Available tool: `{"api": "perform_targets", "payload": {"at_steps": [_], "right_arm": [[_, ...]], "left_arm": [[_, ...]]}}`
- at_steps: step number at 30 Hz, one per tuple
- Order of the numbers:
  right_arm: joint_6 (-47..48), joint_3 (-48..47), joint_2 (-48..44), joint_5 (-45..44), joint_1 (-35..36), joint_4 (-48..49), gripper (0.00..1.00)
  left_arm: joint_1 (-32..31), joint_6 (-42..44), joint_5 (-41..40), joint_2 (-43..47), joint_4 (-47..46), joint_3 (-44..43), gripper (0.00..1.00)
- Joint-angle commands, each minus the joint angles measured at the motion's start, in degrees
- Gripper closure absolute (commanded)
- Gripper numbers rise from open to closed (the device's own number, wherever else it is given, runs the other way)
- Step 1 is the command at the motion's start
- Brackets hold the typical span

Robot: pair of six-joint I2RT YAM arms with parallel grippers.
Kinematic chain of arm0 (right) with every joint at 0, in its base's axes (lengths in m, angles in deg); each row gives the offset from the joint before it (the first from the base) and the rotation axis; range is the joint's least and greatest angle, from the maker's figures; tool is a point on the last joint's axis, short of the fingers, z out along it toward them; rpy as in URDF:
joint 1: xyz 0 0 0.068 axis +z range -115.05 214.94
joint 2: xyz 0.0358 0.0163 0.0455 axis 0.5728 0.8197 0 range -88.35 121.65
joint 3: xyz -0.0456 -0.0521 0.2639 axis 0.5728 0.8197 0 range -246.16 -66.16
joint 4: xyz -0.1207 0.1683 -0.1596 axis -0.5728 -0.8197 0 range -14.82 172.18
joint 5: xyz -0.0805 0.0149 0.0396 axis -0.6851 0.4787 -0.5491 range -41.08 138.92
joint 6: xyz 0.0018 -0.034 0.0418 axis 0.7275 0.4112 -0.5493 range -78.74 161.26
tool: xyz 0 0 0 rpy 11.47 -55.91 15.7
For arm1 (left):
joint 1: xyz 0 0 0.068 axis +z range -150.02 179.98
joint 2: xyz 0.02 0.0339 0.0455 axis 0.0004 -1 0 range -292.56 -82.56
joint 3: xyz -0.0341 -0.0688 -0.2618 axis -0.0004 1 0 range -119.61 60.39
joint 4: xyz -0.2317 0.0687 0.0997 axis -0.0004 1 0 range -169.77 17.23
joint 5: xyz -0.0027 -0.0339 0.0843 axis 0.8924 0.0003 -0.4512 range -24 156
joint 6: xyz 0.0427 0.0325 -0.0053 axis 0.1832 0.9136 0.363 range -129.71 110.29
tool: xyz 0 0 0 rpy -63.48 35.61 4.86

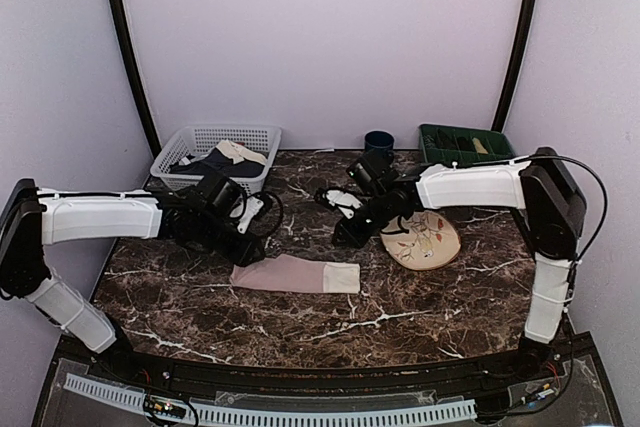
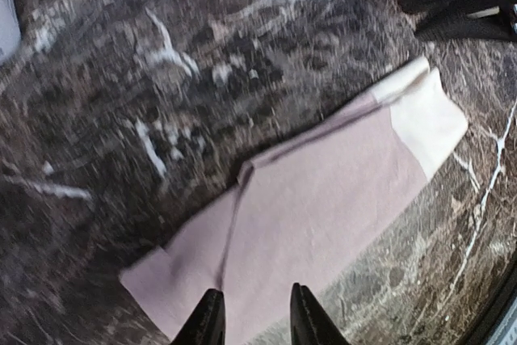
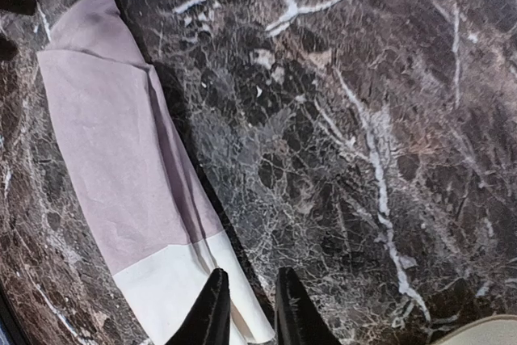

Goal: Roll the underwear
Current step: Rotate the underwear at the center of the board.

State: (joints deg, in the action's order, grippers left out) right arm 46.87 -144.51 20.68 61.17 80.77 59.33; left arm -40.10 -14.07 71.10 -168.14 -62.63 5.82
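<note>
folded underwear lying flat between two hovering grippers

the underwear (image 1: 297,274) lies at the middle of the dark marble table (image 1: 420,302), folded into a long narrow strip that runs left to right. most of the strip is dusty pink. the cream waistband forms its right end, nearest the plate. a lengthwise fold runs along the far edge, and the fabric sits flat, with no roll started at either end.

the left gripper (image 2: 257,325) is over the pink left end, its two dark fingers a little apart with nothing between them. the left wrist view is blurred, but the tips are clear of the cloth.

the right gripper (image 3: 249,313) is at the waistband end, above the far edge of the cream band. its fingers are also slightly parted and hold nothing.

just right of the waistband sits a round plate (image 1: 425,239) with a leafy pattern, apart from the fabric. at the back left stands a white basket (image 1: 258,137) with a dark garment and a beige cloth inside. a dark cup (image 1: 379,140) and a green tray (image 1: 465,144) stand at the back right.
</note>
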Motion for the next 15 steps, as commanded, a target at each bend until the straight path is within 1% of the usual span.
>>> {"api": "perform_targets", "payload": {"at_steps": [1,5,11,15], "right_arm": [[-3.1,-3.76,4.79,0.95,0.13,-4.79,0.83],[-3.56,-5.72,7.65,-0.88,0.08,-5.6,0.93],[-2.84,-4.41,9.48,-1.98,0.26,-5.26,0.96],[-2.05,-2.45,10.33,-2.98,0.82,-5.73,0.99]], "left_arm": [[-4.01,-14.98,1.69,3.59,8.75,5.66,0.7],[-6.12,-20.07,0.89,4.22,9.98,9.35,0.72],[-6.68,-22.34,-0.68,1.38,8.28,11.21,0.75],[-6.68,-19.8,-3.46,-2.32,8.83,8.41,0.75]]}}
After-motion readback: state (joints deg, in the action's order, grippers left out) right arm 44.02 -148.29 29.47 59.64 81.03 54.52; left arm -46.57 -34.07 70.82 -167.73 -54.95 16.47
